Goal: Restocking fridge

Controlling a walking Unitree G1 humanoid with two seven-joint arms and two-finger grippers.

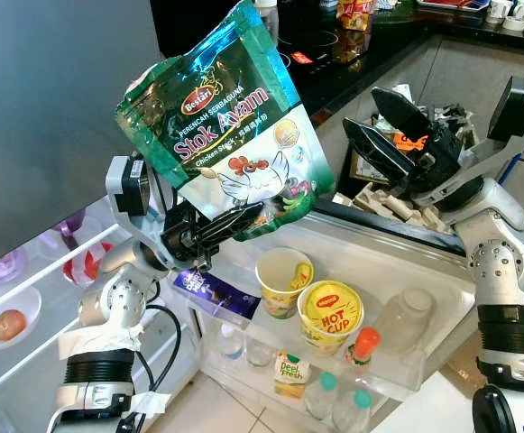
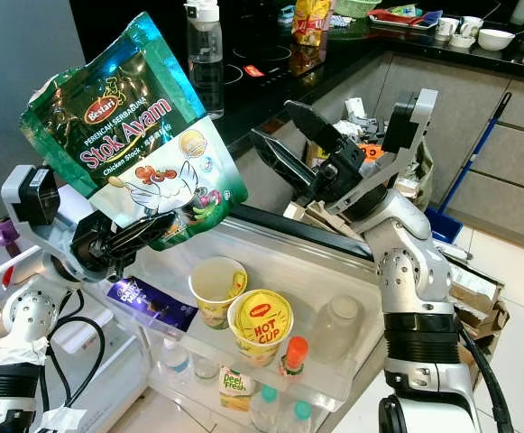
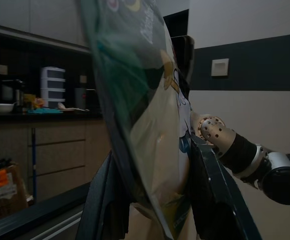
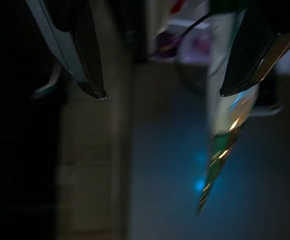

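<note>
Item: glossy green-and-white chicken stock pouch (image 1: 224, 126), held upright above the open fridge door's clear plastic shelf (image 1: 424, 298), lower edge pinched in the left gripper (image 1: 234, 221), fingers clamped on it. Right gripper (image 1: 379, 131): raised just beside the pouch, fingers spread wide, nothing between them. Door shelf contents: yellow instant-noodle cup with a red-lettered lid (image 1: 329, 314), open paper cup (image 1: 282, 278) with a yellow packet inside, purple chocolate bar (image 1: 215, 293), clear jar (image 1: 404, 316). Surroundings: black kitchen counter (image 1: 352, 54) behind; white fridge shelves (image 1: 27, 298) on the left.
</note>
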